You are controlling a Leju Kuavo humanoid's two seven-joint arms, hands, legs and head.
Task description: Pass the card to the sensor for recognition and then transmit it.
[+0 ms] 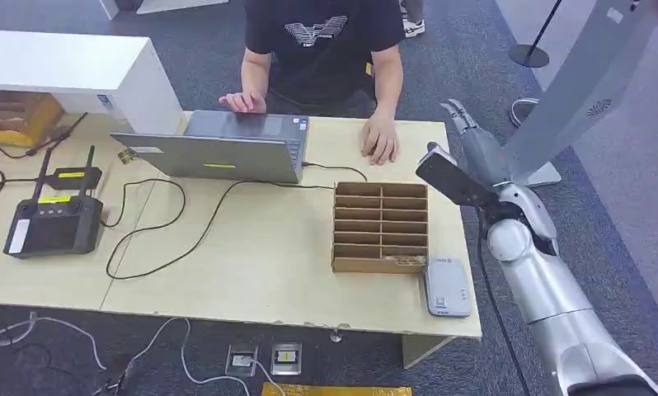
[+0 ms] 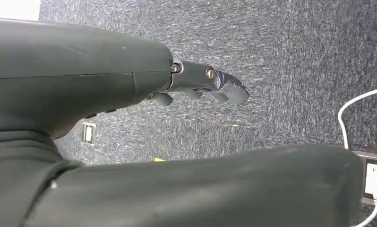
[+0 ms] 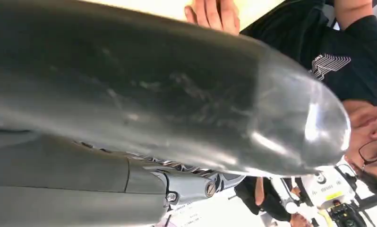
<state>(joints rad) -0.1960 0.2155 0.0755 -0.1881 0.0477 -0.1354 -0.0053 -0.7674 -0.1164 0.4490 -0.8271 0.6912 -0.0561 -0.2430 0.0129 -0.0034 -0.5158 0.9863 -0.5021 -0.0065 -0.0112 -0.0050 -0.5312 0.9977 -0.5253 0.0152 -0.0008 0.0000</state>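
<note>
A brown cardboard card rack [image 1: 381, 227] stands on the table's right part, with a card [image 1: 401, 261] lying in its nearest right slot. The grey-white card sensor [image 1: 448, 286] lies flat just right of the rack's front corner. My right hand [image 1: 472, 157] is raised beside the table's right edge, above and behind the sensor, with fingers stretched out and nothing in it; its thick thumb [image 3: 201, 94] looms in the right wrist view. My left hand [image 2: 210, 86] hangs over grey carpet, holding nothing.
A person sits behind the table, one hand [image 1: 380, 139] flat on it near my right hand, the other on an open laptop [image 1: 218, 148]. A black controller [image 1: 54, 223] and cables lie at the left. A white box [image 1: 70, 74] stands at the back left.
</note>
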